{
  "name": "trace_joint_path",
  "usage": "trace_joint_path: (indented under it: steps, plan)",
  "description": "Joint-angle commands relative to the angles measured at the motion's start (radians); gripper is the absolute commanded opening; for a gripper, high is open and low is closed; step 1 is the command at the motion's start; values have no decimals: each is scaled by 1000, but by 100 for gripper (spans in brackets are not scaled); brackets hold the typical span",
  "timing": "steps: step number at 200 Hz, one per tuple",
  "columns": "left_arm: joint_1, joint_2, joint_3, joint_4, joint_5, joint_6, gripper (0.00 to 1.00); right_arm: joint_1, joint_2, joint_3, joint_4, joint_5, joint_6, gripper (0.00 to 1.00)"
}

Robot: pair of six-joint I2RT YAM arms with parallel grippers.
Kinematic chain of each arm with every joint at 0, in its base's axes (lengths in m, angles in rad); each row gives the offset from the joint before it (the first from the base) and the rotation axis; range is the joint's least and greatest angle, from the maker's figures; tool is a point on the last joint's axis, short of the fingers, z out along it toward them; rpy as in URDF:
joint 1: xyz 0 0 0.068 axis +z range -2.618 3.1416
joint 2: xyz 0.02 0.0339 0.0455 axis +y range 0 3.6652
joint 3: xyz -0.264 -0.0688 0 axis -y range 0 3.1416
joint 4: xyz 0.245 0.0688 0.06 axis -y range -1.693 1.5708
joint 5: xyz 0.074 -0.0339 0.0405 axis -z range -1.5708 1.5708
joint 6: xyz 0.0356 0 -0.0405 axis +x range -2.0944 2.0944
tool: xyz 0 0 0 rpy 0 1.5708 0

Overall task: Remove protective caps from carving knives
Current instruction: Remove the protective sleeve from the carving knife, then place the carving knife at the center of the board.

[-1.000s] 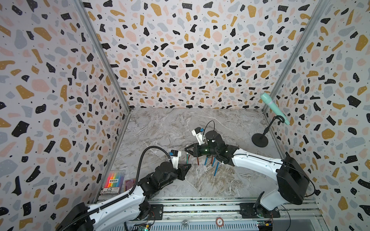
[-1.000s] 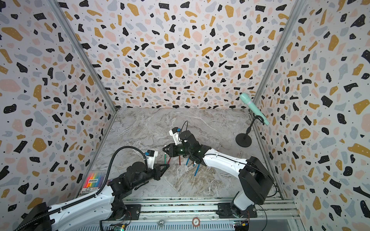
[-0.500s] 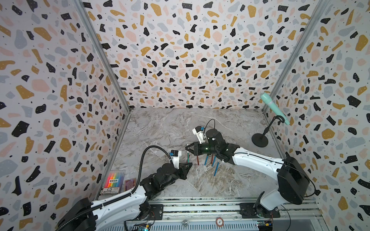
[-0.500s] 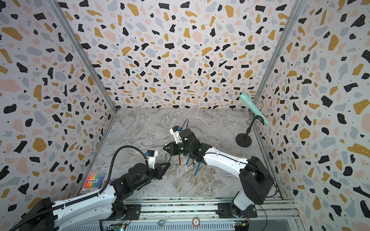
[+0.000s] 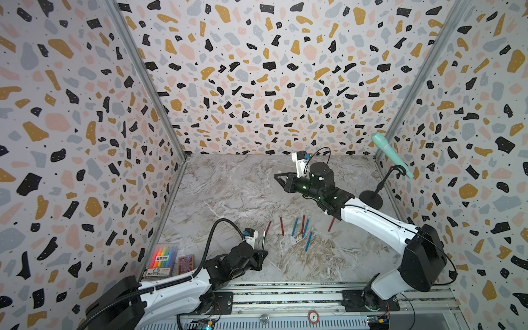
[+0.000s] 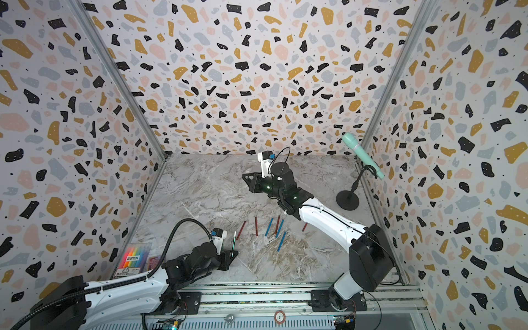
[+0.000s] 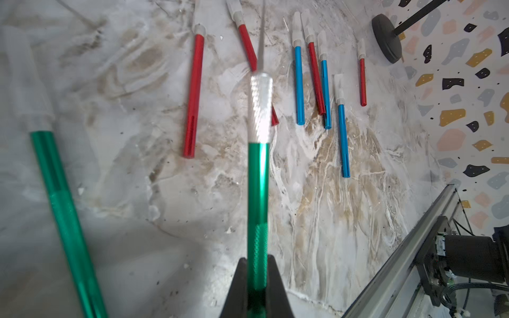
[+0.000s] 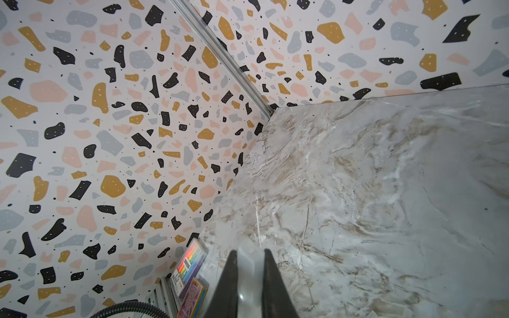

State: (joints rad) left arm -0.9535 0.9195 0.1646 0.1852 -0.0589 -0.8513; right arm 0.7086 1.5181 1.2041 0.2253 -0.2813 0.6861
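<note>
My left gripper [image 5: 261, 254] [image 6: 233, 254] [image 7: 257, 275] is shut on the lower shaft of a green carving knife [image 7: 257, 192] [image 5: 263, 241]. The knife stands up from the jaws with its silver collar and bare grey blade showing. My right gripper [image 5: 281, 180] [image 6: 248, 178] [image 8: 249, 269] hovers over the middle of the table, shut on a clear protective cap [image 8: 249, 264]. Several red and blue carving knives [image 5: 294, 227] [image 7: 299, 85] lie on the marble between the arms, with whitish caps on their tips. A second green knife [image 7: 63, 206] lies close by, blurred.
A mint-green microphone [image 5: 391, 154] on a black stand [image 5: 371, 200] is at the back right. A rainbow pen pack [image 5: 163, 260] and a small patterned box [image 5: 185, 263] lie by the left wall. The metal rail [image 5: 285, 297] runs along the front.
The right gripper has pulled away toward the back of the table, apart from the left gripper. The left gripper has drawn slightly nearer the front with the green knife.
</note>
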Motion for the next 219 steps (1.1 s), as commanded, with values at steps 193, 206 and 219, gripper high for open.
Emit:
trace_joint_path:
  steps: [193, 206, 219]
  plan:
    - [484, 584, 799, -604, -199, 423, 0, -327, -211, -113, -596, 65, -254, 0]
    - [490, 653, 848, -632, -241, 446, 0, -322, -211, -118, -593, 59, -255, 0]
    - [498, 714, 885, -647, -271, 460, 0, -313, -208, -119, -590, 56, -255, 0]
